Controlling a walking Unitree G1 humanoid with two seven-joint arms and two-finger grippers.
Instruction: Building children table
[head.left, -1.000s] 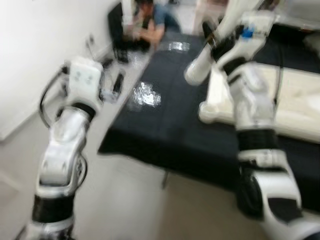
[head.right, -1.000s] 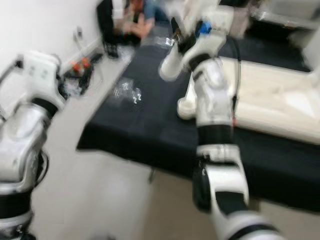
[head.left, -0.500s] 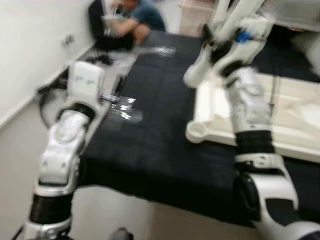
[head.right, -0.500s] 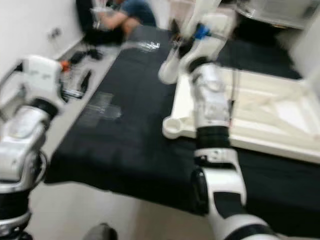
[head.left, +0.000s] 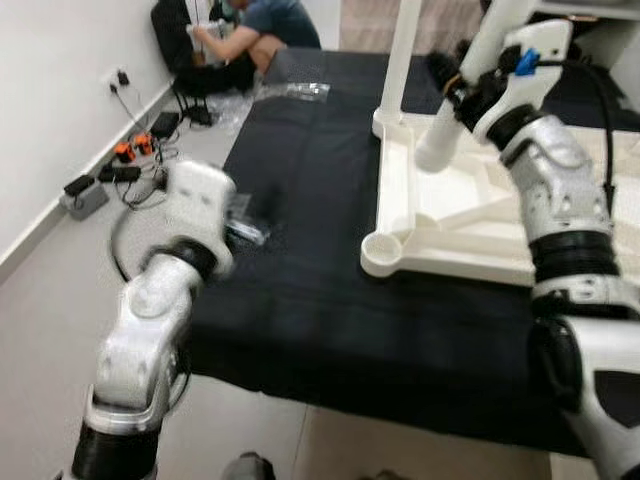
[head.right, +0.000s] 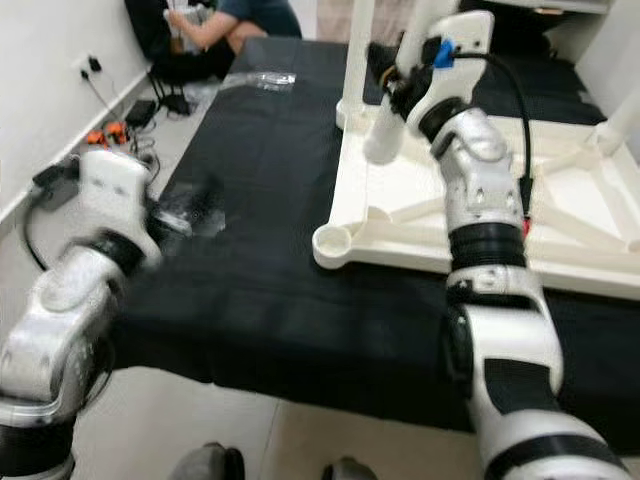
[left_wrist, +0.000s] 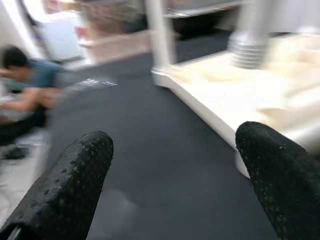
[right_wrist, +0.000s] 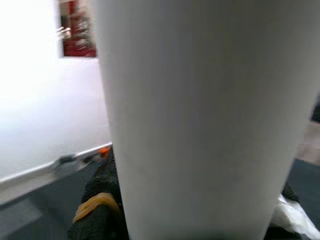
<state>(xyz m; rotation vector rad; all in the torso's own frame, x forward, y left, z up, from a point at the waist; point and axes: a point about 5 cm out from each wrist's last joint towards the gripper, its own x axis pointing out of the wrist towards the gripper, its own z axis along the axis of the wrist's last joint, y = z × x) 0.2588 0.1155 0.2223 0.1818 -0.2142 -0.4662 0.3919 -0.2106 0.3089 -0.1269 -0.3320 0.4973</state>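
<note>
A white children's tabletop (head.left: 440, 225) lies upside down on a black-covered surface (head.left: 300, 290). One white leg (head.left: 400, 60) stands upright in its far left corner. The near left corner has a round socket (head.left: 383, 253) with nothing in it. My right gripper (head.left: 465, 90) is shut on a second white leg (head.left: 437, 145). That leg is tilted, its lower end over the tabletop near the standing leg, and it is seen close up as a white cylinder (right_wrist: 200, 115). My left gripper (left_wrist: 170, 185) is open over the black surface's left side, holding nothing.
A person (head.left: 250, 25) crouches on the floor at the far left by the wall. Cables and a power strip (head.left: 120, 165) lie along the wall. Clear plastic bags lie at the far end (head.left: 295, 90) and near my left arm (head.left: 245, 232).
The camera has swung, so the whole scene shifted. My left arm has moved in over the black surface's left edge. The right gripper still holds the leg.
</note>
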